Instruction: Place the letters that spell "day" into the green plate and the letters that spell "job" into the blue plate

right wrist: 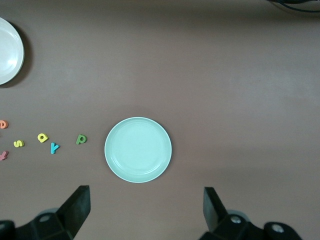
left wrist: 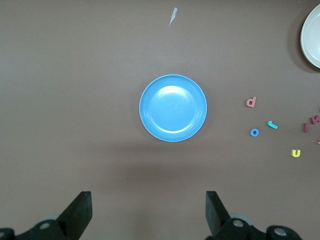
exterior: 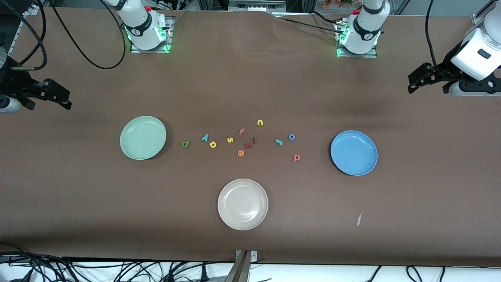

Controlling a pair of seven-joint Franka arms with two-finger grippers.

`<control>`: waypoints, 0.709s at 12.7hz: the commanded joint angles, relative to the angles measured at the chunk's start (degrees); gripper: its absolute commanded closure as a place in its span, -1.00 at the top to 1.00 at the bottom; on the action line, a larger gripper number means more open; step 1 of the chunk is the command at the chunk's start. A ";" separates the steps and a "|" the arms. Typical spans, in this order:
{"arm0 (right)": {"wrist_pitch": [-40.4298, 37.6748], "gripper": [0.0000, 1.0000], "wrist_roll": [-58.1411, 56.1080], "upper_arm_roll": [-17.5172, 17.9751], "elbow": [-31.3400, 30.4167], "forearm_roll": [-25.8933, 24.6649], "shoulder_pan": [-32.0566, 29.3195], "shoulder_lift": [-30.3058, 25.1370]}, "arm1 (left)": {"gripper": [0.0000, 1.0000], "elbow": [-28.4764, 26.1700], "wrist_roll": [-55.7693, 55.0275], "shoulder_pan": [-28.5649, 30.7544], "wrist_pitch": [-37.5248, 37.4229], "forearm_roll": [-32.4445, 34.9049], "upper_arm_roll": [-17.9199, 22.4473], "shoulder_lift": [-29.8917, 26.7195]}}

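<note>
- Nothing placed: green plate (exterior: 143, 137) and blue plate (exterior: 354, 152) both bare on the counter (exterior: 250, 78), green toward the right arm's end, blue toward the left arm's end.
- Right gripper (right wrist: 145, 210) hung high over the counter's edge at its own end, wide open, holding nothing; in its wrist view looked straight down on the green plate.
- Left gripper (left wrist: 148, 212) hung likewise at the other end, wide open and empty, looking down on the blue plate.
- Letters strewn between the two plates, none touching a plate.
- "day" set nearest the green plate: d (exterior: 185, 144) just beside its rim, then y (exterior: 205, 137), then a (exterior: 212, 144), each a little nearer the middle. Closer to the right arm, so probably that arm's work.
- "job" set nearest the blue plate: j (exterior: 279, 142) and o (exterior: 291, 136) close together, b (exterior: 296, 158) apart and nearer the front camera. Closer to the left arm.
- Distractors in the middle: m (exterior: 230, 140), f (exterior: 242, 131), n (exterior: 260, 123), e (exterior: 240, 152), plus darker red pieces too small to read; beige plate (exterior: 242, 204) nearest the front camera.
- Likely first move: a descent from the counter's end toward the middle, passing over the plate to reach the letters.
- d stood upright-ish with its stem across the row; a grip across the thin stem judged easiest, though tiny size left little margin.
</note>
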 commanded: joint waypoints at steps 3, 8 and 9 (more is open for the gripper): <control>-0.75 1.00 0.49 0.50 1.15 -1.02 -0.38 0.41 | 1.00 1.58 0.24 0.04 -1.02 -0.46 -0.16 0.61; -0.93 1.00 0.58 0.41 1.32 -0.76 -0.56 0.24 | 1.00 1.58 0.33 0.04 -1.02 -0.46 -0.16 0.61; -0.93 1.00 0.58 0.41 1.15 -0.76 -0.56 0.15 | 1.00 1.58 0.33 0.04 -1.02 -0.46 -0.16 0.61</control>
